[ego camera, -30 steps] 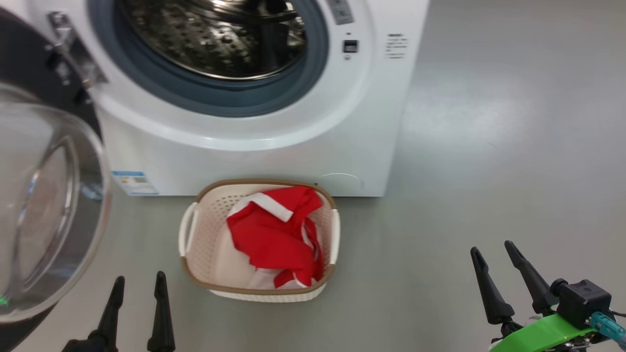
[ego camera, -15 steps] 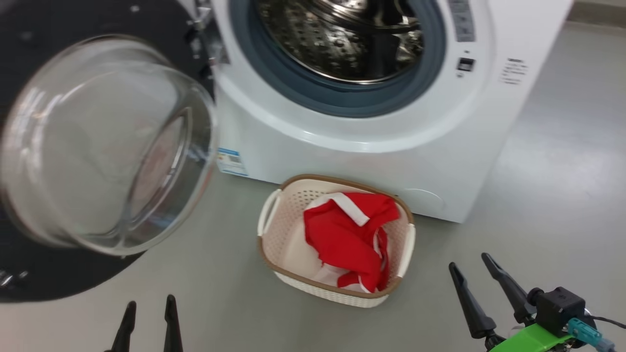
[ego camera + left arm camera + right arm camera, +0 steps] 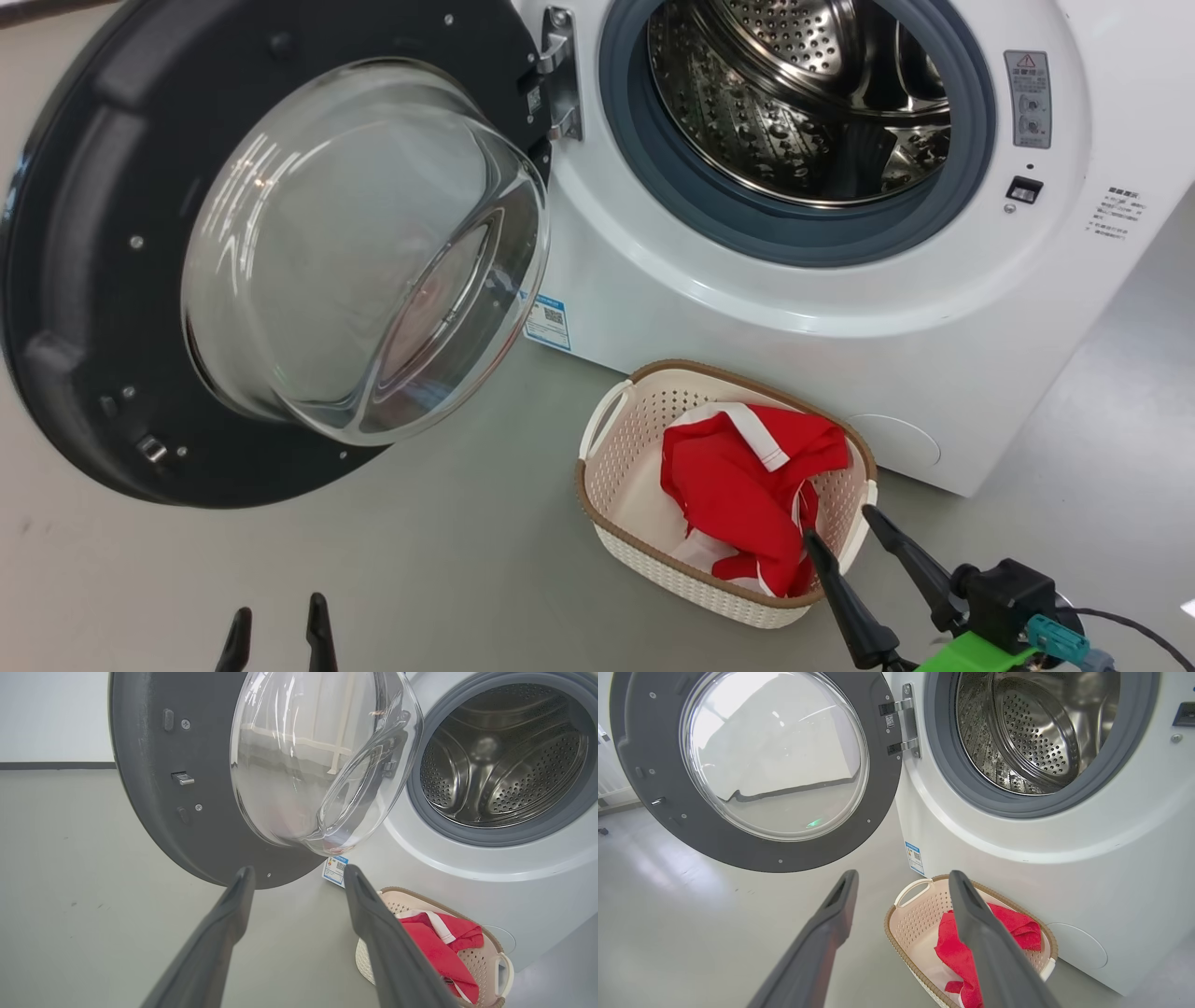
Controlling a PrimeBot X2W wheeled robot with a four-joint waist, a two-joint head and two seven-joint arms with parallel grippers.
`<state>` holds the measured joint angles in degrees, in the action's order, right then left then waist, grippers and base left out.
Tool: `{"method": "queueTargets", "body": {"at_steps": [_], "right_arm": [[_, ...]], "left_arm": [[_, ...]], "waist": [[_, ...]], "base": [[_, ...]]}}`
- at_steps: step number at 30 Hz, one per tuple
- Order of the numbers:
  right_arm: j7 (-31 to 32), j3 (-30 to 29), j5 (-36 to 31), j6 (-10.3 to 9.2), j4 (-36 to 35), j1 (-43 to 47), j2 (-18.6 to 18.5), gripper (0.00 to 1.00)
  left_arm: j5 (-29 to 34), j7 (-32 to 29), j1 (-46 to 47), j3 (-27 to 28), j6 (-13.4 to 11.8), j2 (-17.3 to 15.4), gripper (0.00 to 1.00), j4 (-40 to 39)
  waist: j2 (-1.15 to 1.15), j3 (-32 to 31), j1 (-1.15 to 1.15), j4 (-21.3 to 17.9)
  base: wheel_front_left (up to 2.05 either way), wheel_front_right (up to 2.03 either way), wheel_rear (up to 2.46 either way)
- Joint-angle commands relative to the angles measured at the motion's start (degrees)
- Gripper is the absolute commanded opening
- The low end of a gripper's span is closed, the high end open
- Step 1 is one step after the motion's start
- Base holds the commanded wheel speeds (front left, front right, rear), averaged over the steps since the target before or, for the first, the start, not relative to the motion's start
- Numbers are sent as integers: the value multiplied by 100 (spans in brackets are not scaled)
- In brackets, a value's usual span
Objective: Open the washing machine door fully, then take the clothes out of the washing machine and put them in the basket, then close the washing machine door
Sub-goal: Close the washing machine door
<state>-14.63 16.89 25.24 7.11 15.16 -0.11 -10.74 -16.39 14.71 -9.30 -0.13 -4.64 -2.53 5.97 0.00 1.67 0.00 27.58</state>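
We see the clothes (image 3: 747,485) heaped in the basket (image 3: 653,569) at lower centre-right of the head view, on the floor (image 3: 420,560) just before the washing machine (image 3: 747,317), whose drum (image 3: 794,103) gapes at upper right. The washing machine door (image 3: 84,280) stands swung wide at the left. Our left end effector (image 3: 279,609) at the bottom edge and right end effector (image 3: 840,525) over the basket's near corner are both released, grasping nothing.

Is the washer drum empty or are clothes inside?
Empty as far as visible: the drum shows bare steel; the clothes lie in the basket.
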Motion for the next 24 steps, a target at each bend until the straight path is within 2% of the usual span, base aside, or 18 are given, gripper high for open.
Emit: {"method": "queueTargets", "body": {"at_steps": [1, 12, 13, 14, 15, 17, 20, 24], "right_arm": [[-37, 133, 63, 37, -105, -253, -63, 100], [-37, 173, 104, 37, -98, -250, -33, 100], [-37, 167, 105, 37, -99, -242, -29, 100], [-37, 158, 106, 37, -99, -230, -22, 100], [-37, 148, 107, 37, -100, -217, -14, 100], [-37, 139, 103, 37, -101, -202, -3, 100], [-37, 113, 81, 37, -109, -160, 51, 100], [-37, 54, 61, 37, -128, -132, 110, 100]], "left_arm": [[-59, 29, 88, 195, -45, -35, 100, -177], [-153, 29, 71, 203, -50, -35, 100, -309], [-214, 29, 85, 219, -35, -35, 47, -346], [-306, 29, 99, 247, -20, -35, 28, -388], [-408, 29, 117, 285, 3, -35, 4, -432], [-456, 29, 144, 330, 32, -35, 0, -488], [-499, 29, 304, 521, 157, -35, 0, -790], [-337, 29, 727, 1002, 434, -35, 0, -1311]], "waist": [[0, -21, 0, 21], [0, -59, 0, -1], [0, -65, 0, -2], [0, -72, 0, -3], [0, -76, 0, -3], [0, -80, 0, -3], [0, -76, 0, -2], [0, -41, 0, 4]], "base": [[0, 0, 0], [0, 0, 0], [0, 0, 0], [0, 0, 0], [0, 0, 0], [0, 0, 0], [0, 0, 0], [0, 0, 0]]}}
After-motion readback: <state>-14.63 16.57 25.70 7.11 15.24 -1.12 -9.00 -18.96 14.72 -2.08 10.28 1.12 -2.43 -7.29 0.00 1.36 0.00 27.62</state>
